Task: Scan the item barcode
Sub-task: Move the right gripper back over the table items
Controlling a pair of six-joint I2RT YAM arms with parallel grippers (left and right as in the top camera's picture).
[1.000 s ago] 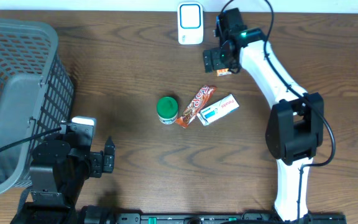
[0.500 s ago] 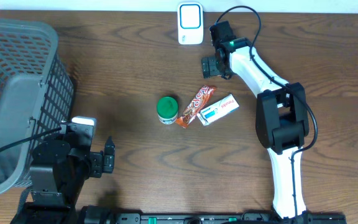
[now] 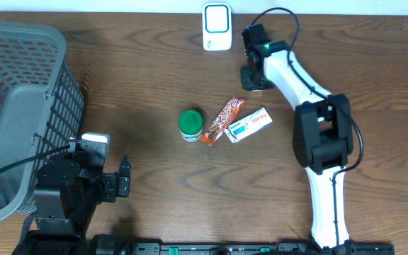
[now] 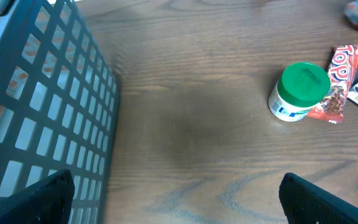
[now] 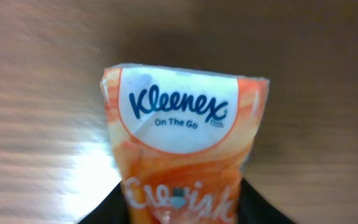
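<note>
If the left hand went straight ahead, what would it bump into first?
Probably just bare table; the left hand aims between the basket and the green-lidded jar, though depth is hard to judge.

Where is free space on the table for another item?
Bare wood lies between the basket and the green-lidded jar, and from the jar to the front edge. Crowded: jar, candy wrapper and white box at centre; right gripper with tissue pack by the scanner.
</note>
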